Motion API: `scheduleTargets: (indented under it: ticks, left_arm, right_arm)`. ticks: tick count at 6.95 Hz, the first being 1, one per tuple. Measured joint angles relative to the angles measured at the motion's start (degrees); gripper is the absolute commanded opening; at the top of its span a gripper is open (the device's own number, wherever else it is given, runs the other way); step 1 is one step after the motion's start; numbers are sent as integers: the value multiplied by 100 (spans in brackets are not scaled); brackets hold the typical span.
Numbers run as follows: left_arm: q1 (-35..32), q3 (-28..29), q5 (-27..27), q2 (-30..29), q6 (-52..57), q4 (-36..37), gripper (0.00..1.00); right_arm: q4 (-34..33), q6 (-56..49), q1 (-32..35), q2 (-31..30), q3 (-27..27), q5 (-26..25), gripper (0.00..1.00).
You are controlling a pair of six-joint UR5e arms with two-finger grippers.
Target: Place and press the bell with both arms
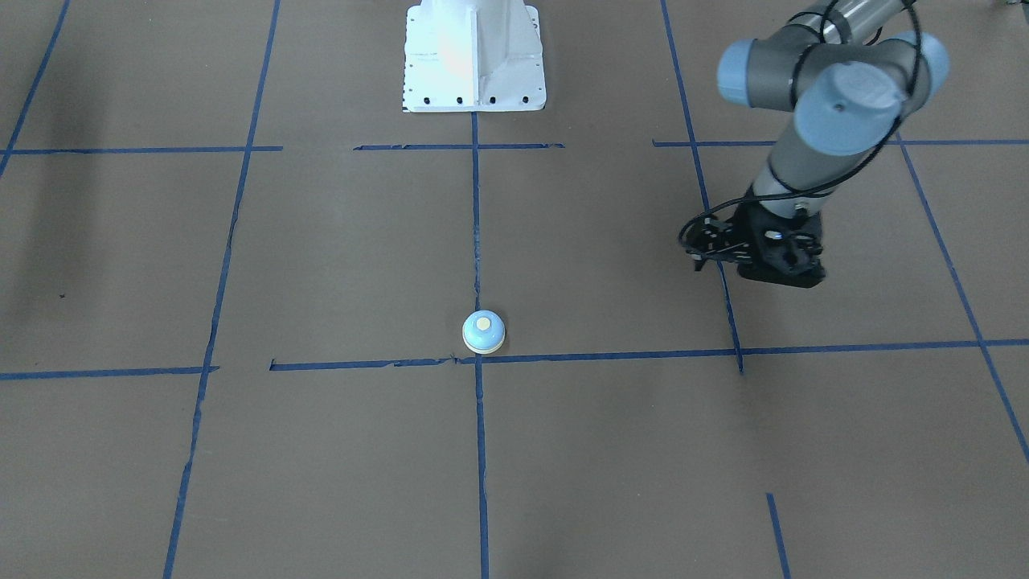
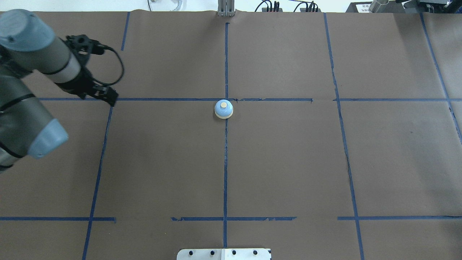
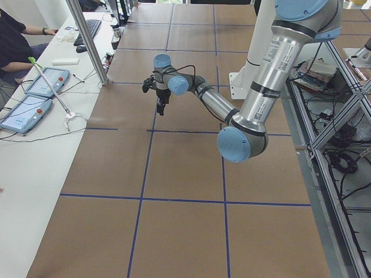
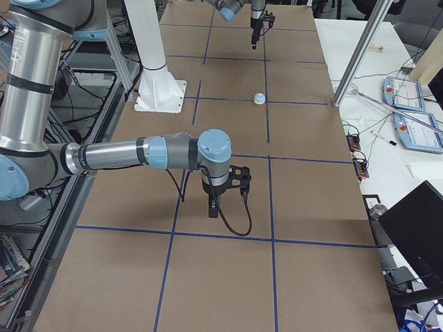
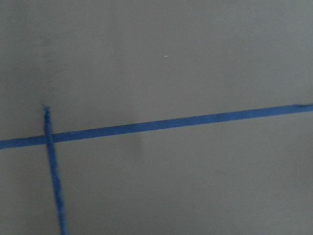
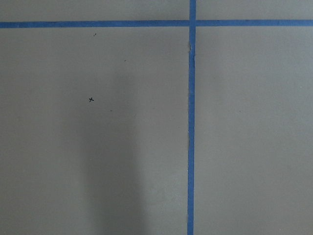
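The light-blue bell (image 1: 483, 331) with its cream button stands upright at the centre tape cross of the brown table; it also shows in the overhead view (image 2: 223, 109) and the right view (image 4: 259, 99). My left gripper (image 2: 111, 99) hangs over a tape crossing far to the bell's left, fingers wide open and holding nothing; it also shows in the front view (image 1: 792, 275). My right gripper (image 4: 213, 209) shows only in the right view, pointing down over bare paper far from the bell; I cannot tell whether it is open. Both wrist views show only paper and tape.
The white pedestal base (image 1: 474, 72) stands at the robot's side of the table. Blue tape lines (image 2: 225, 162) grid the brown paper. A side table with teach pendants (image 3: 35, 87), a metal post (image 3: 87, 40) and a seated person (image 3: 11, 40) lie beyond the far edge.
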Motion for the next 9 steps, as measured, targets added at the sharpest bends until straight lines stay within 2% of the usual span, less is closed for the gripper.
scheduleTargets:
  ticks: [2,5,7,9]
  left_arm:
    - [-1289,-144,-603,1114,1967,-29,100]
    - [-2886,-112,-1091,2204,3460,-16,100]
    - [-3537,-6,-1116,2682,3995,7,100]
    - [-3743,67,-1137,2948,4054,-11,100]
  right_arm:
    - [0,4,0,0,5,0,100]
    - [8,4,0,0,13,0,100]
    - [3,-3,0,0,10,0,100]
    - [0,-3,0,0,9,0,100]
